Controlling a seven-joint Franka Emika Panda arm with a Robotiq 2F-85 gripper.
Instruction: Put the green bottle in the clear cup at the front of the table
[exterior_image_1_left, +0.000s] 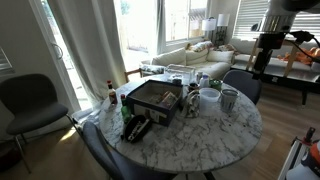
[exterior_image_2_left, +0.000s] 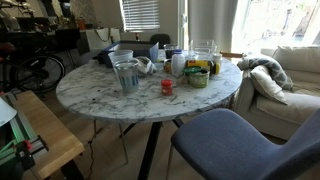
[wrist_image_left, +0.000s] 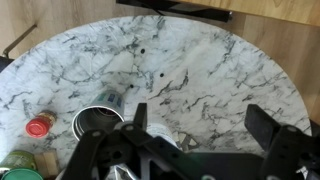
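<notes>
The green-lidded tub (exterior_image_2_left: 197, 77) is a small green shape near the edge of the round marble table (exterior_image_2_left: 150, 105), too small to make out in detail. It also shows at the wrist view's lower left edge (wrist_image_left: 20, 160), partly cut off. The clear cup (exterior_image_1_left: 209, 97) is wide and whitish and stands next to a greyish tumbler (exterior_image_1_left: 229, 99). In the wrist view the clear cup's pale rim (wrist_image_left: 165, 135) shows just below my fingers, mostly hidden by the gripper body. My gripper (wrist_image_left: 205, 120) is open and empty, high above the table. The arm (exterior_image_1_left: 275, 40) hangs over the table's edge.
The tumbler (wrist_image_left: 97, 120) stands beside a small red-capped item (wrist_image_left: 38, 125). A dark box (exterior_image_1_left: 152, 98) and a dark sauce bottle with a red cap (exterior_image_1_left: 111, 93) stand on the table. Tall glass containers (exterior_image_2_left: 203, 52) stand at its back. Chairs (exterior_image_2_left: 235, 140) ring the table.
</notes>
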